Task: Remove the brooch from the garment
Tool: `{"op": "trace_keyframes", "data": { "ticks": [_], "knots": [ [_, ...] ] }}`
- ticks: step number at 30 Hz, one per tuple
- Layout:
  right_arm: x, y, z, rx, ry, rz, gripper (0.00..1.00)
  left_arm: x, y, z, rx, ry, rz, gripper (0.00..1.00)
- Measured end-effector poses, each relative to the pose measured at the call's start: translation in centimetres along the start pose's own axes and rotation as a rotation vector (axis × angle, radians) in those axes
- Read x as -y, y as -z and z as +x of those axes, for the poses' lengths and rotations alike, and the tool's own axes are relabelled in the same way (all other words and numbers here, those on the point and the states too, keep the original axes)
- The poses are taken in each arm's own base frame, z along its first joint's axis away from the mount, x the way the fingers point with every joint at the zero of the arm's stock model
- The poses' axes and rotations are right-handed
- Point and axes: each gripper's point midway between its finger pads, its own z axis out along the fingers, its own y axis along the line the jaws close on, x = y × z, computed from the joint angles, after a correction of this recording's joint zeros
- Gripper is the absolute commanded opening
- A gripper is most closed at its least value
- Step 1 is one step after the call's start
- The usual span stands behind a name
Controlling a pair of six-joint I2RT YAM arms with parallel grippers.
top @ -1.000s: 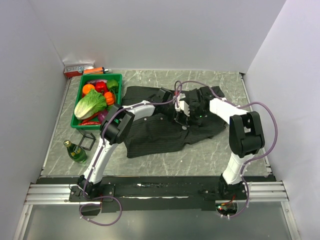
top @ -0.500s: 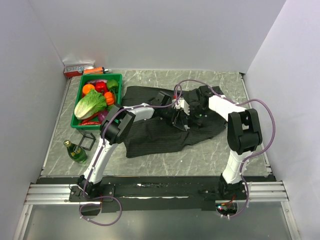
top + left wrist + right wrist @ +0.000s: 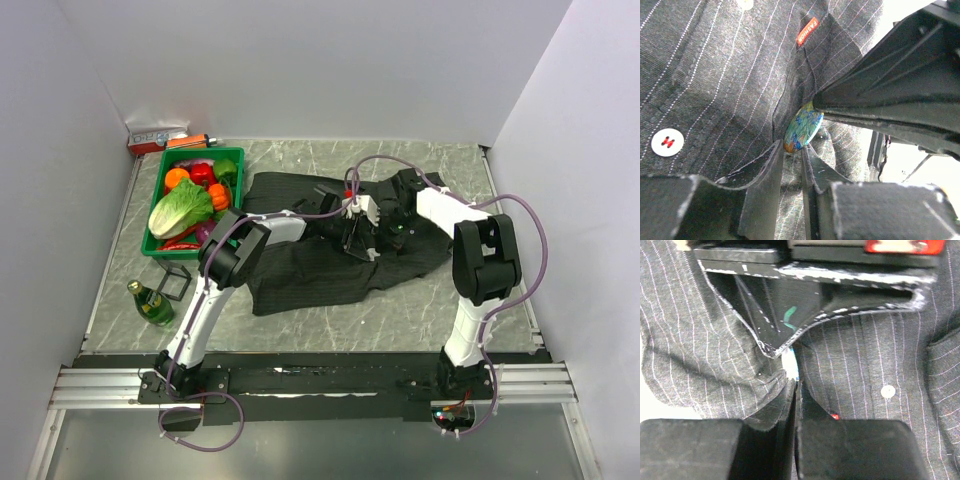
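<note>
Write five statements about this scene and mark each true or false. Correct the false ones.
1. The green crate holds vegetables. True.
2. The brooch is plain red. False: in the left wrist view the brooch is an oval patterned in blue, green and orange.
3. Both pincers are at the garment. True: the left pincer and the right pincer meet at the brooch.
4. The green bottle lies on the garment. False: the bottle is on the table, apart from the garment, near the crate.
5. The right pincer's jaws are wide open. False: they are shut.
</note>
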Motion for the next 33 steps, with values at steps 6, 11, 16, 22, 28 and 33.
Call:
{"op": "trace_keyframes", "data": {
  "ticks": [6,11,16,22,28,33],
  "knots": [
    [0.6,0.1,-0.3,0.002,-0.055,0.002,0.00,0.0,-0.1,-0.3,0.029,0.003,0.015,0.37],
    [0.7,0.1,-0.5,0.003,-0.087,-0.002,0.00,0.1,-0.1,-1.1,0.066,-0.005,0.023,0.31],
    [1.1,0.0,-0.5,0.001,-0.111,0.002,0.00,-0.3,-0.2,-1.4,0.087,-0.012,0.008,0.20],
    [1.6,-0.4,-0.2,-0.004,-0.172,0.004,0.00,-0.4,-0.4,-1.0,0.105,-0.037,0.028,0.01],
    [1.6,-0.6,-0.1,-0.012,-0.236,0.011,0.23,-0.1,-0.5,-0.7,0.123,-0.034,0.060,0.01],
    [0.6,0.0,0.4,-0.006,-0.299,0.046,0.39,1.0,0.0,-1.0,0.159,-0.022,0.070,0.01]
  ]
}}
